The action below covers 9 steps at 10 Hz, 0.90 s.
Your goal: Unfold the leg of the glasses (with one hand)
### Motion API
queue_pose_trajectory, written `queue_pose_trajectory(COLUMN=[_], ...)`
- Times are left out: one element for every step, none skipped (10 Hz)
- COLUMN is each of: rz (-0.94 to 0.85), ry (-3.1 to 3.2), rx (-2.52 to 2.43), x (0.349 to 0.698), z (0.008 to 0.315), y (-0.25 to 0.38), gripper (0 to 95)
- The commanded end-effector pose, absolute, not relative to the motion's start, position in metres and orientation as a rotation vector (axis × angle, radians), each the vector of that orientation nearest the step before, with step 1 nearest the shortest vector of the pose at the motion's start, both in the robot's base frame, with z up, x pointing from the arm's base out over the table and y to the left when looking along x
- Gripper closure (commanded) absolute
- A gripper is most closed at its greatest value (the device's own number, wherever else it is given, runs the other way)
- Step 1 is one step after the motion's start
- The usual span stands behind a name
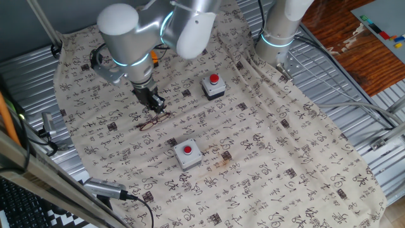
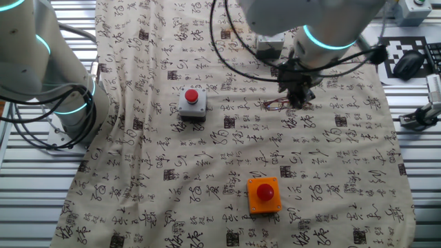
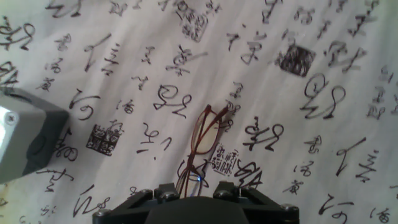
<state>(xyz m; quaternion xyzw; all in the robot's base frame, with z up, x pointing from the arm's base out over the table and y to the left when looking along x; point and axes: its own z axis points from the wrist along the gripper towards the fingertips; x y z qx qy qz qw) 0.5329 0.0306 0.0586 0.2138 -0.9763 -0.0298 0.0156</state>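
- Calligraphy-printed cloth (image 1: 266,158) draped over the table, ribbed metal surface showing past its edges.
- Glasses (image 1: 154,120) lying flat on the cloth, directly under the gripper (image 1: 154,104); in the hand view, one end of the reddish-brown frame showing between the fingertips, the rest stretching away from them.
- Gripper at the near end of the glasses (image 3: 202,140), not pinching the frame; whether straddling it or hovering above it, cannot tell.
- No containers in view.
- Grey button box (image 1: 187,154) with red button near the glasses, toward the camera; second grey box (image 1: 214,86) to the right, further back.
- Orange button box (image 2: 264,194) in the other fixed view, well apart from the glasses (image 2: 281,105).
- Second arm's base (image 1: 278,31) standing at the cloth's far right edge.
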Motion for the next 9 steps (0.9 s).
queue_pose_trajectory(rz=[-0.100,-0.099,-0.096,-0.095,-0.094,-0.098,-0.096,-0.093,-0.086], ry=[-3.030,-3.031,-3.032,-3.033,-3.032,-3.040,-3.041,-3.040,-3.045], rx=[0.659,0.653,0.644,0.640,0.644,0.644,0.639,0.626,0.602], x=[0.5339,0.5339,0.5339,0.5325,0.5316,0.5310,0.5310,0.5310,0.5310], z=[0.0591,0.0591,0.0591,0.0576,0.0577,0.0594,0.0594,0.0594,0.0594], y=[0.0312,0.0312,0.0312,0.0322,0.0321,0.0325,0.0325,0.0325,0.0325], gripper=[57.0,57.0,57.0,57.0,57.0,57.0,57.0,38.0,38.0])
